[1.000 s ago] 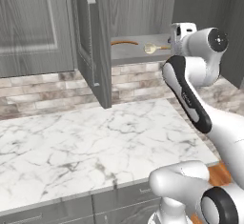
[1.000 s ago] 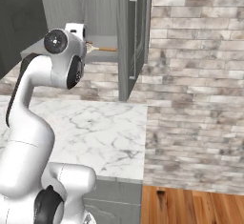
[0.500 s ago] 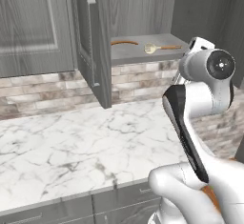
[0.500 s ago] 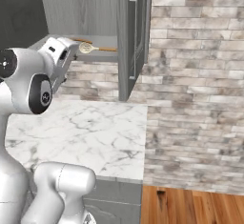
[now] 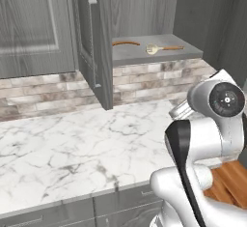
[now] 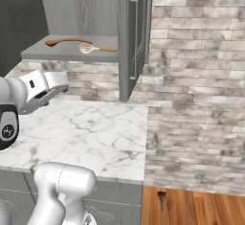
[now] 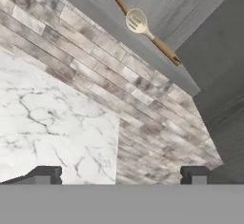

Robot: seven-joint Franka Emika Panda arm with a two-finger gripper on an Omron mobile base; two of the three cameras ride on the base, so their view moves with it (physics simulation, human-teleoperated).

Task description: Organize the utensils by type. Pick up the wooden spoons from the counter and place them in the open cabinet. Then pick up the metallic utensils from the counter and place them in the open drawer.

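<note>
lying on the open cabinet (image 5: 144, 52) shelf, both wooden spoons (image 5: 164, 49).

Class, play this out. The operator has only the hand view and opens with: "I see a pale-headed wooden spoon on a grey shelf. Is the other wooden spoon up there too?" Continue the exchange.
Observer: Yes. In the left base view the second wooden spoon lies on the same cabinet shelf, to the left of the pale-headed spoon.
Operator: Is a door in the way?
Observer: No. The cabinet door stands swung open, at the shelf's left side in that view.
Operator: What lies past the counter's right end?
Observer: In the right base view the counter stops against a brick wall, with wooden floor below it.
</note>
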